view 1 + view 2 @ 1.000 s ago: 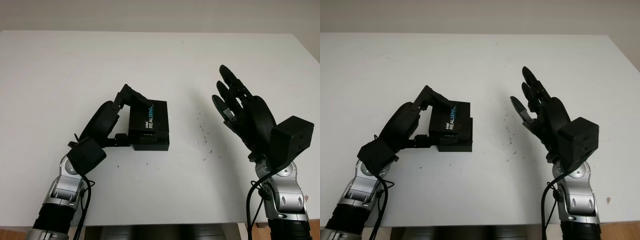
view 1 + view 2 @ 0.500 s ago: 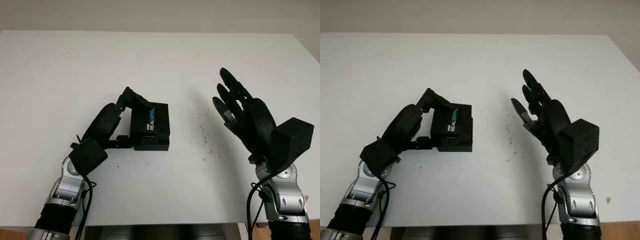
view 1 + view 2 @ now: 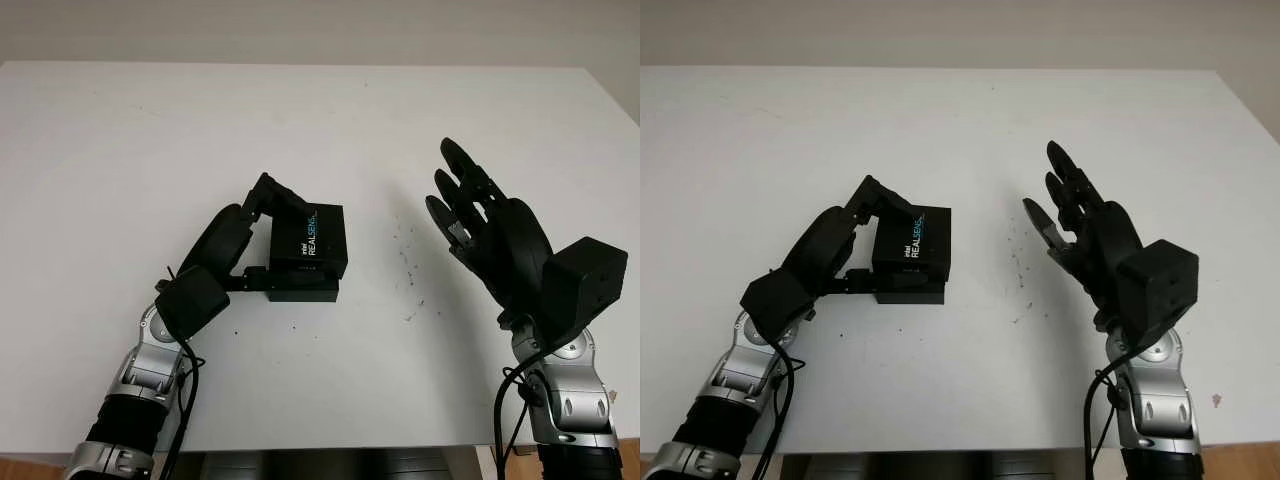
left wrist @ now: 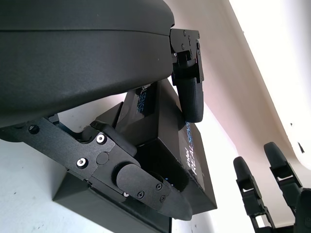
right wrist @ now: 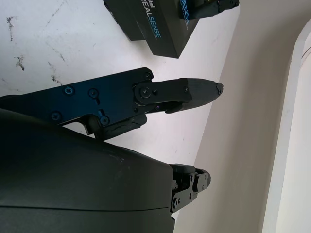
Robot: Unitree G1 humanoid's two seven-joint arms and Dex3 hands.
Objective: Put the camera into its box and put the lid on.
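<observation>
A white bench (image 3: 150, 150) is seen from above, and a plain pale wall is seen behind its far edge. Small dark specks (image 3: 408, 270) are scattered on the bench top, right of the middle. The rest of the top is bare and smooth.

Near the middle of the bench, a little toward the left edge, a black box (image 3: 300, 290) is set flat on the top. A black lid (image 3: 312, 242) with white and blue letters is held over the box. The lid is tilted, and its right side sits on the box. The lid is grasped by the left hand (image 3: 235, 245), with one finger over its far edge and another finger at its near left side. The camera cannot be seen, so it cannot be told if it is inside the box.

The right hand (image 3: 1080, 225) is held up above the bench, toward the right edge, well apart from the box. It is released and nothing is held in it.
</observation>
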